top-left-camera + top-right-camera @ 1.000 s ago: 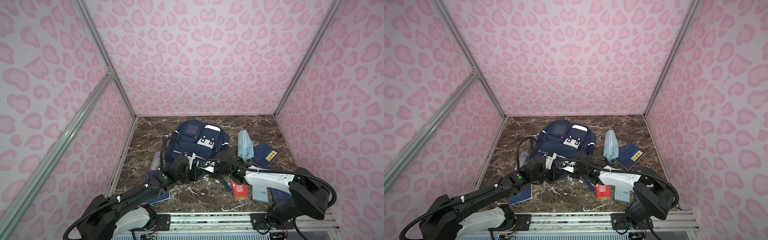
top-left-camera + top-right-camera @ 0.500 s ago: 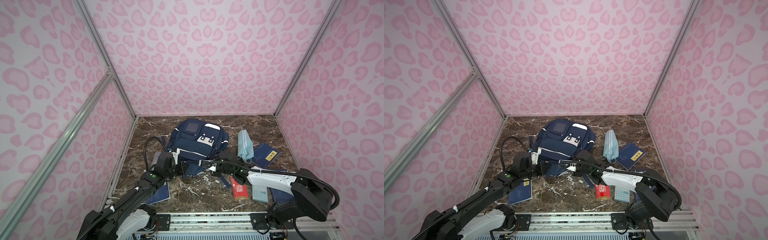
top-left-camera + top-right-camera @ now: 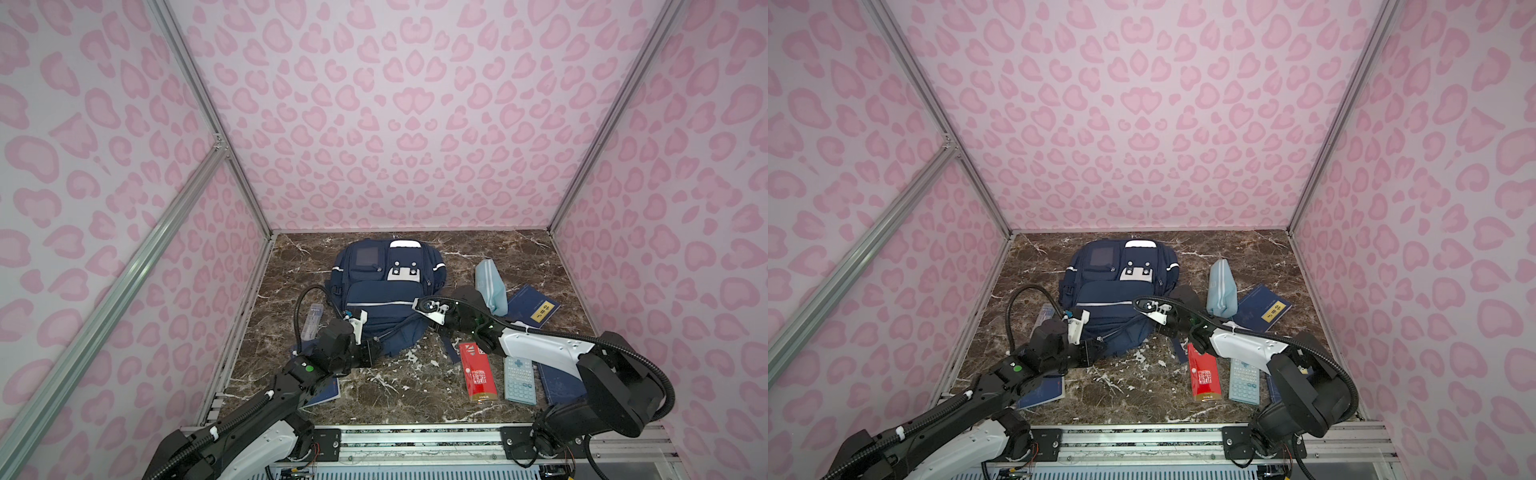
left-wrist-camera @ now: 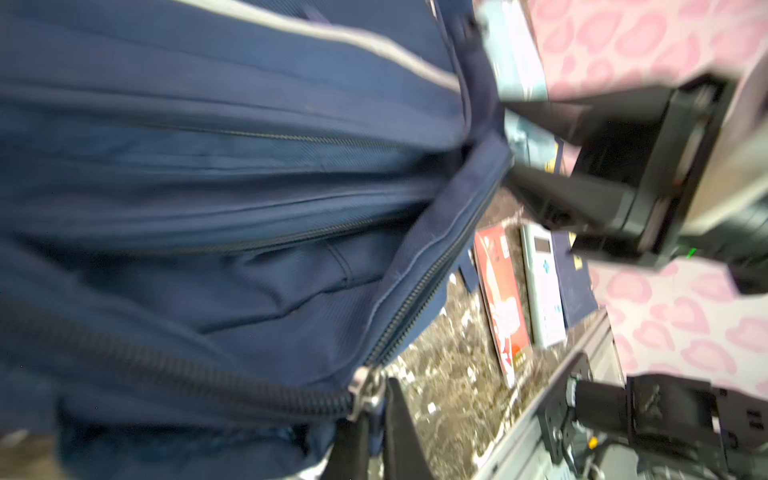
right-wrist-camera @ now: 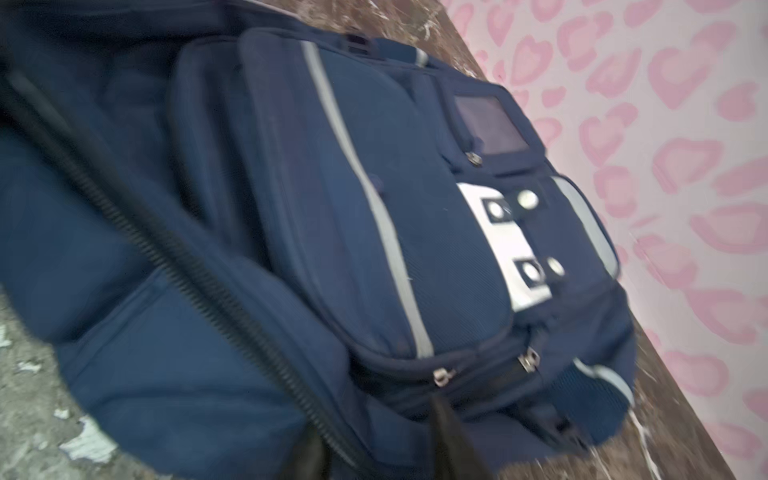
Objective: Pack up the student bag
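My left hand (image 4: 376,411) is closed on the zipper pull (image 4: 365,390) at the near left corner of the student bag (image 3: 382,286). The bag lies flat on the surface (image 3: 395,386), its long axis running straight away from me. From that pinch the parted zipper runs across the bag's near end toward my right hand (image 4: 511,143), which waits just off the near right edge, jaws apart and empty. I judge that opening further means drawing the pull leftward, away from the right hand.
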Robot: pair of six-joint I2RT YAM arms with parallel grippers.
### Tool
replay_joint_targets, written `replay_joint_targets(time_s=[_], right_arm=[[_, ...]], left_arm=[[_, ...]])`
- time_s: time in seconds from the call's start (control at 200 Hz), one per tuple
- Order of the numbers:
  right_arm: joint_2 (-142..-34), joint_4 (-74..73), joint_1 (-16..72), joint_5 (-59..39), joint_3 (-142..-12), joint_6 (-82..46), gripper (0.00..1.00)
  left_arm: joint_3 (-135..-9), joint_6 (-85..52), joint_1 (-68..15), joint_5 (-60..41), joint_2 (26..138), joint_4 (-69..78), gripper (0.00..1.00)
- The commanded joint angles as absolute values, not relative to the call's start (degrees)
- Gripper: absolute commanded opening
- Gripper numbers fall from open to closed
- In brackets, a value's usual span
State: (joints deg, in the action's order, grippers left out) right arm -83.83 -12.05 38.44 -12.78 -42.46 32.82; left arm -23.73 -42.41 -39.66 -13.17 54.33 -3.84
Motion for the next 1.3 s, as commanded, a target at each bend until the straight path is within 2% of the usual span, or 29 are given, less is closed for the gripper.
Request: replay_joint_targets(time_s=[0.0,0.16,0.325,0.415,0.51,0.575,0.64,0.85,1.03,1.15,1.295], right_arm=[[-79.6,-9.7,41.9,-12.8,-41.0,28.7,0.62],[-74.9,-9.2,48.5,-15.9,-37.7,29.8,0.63],[-78.1,-13.0,50.9,-15.8,-38.1,29.3,0.61],[-81.7,-10.9,52.3,-13.6,-40.5,30.6,0.56],[-85.1,-9.6,52.6,-11.9,-42.1,31.3,0.37],[-85.8,-9.9,52.6,-10.6,-41.8,31.9,0.14],[-85.5,-10.8,52.5,-9.5,-40.5,32.6,0.00],[-82.0,-11.9,51.6,-7.5,-36.6,33.7,0.00],[-79.5,-13.7,49.0,-5.0,-34.5,33.6,0.00],[-78.2,-14.6,46.2,-5.3,-33.5,33.9,0.00],[-78.2,-15.8,40.4,-6.6,-32.3,33.7,0.00]], left_arm=[[-25.6,-46.7,-43.7,-10.4,57.1,2.7,0.03],[-29.3,-46.8,-46.8,-11.1,61.0,5.4,0.03],[-32.7,-46.0,-48.1,-12.9,62.5,4.7,0.03],[-32.9,-45.2,-48.1,-13.4,62.3,3.8,0.03],[-32.7,-44.7,-48.1,-14.2,62.3,2.9,0.03],[-32.3,-44.7,-48.1,-13.4,62.2,2.4,0.03],[-31.9,-44.3,-47.8,-11.6,61.8,0.6,0.03],[-31.3,-41.3,-41.1,-9.3,60.2,-6.3,0.03],[-29.8,-37.1,-30.3,-13.8,59.1,-8.3,0.03],[-30.9,-34.4,-28.2,-8.7,59.2,-13.1,0.03],[-27.5,-33.8,-19.6,-9.0,57.8,-10.2,0.03]])
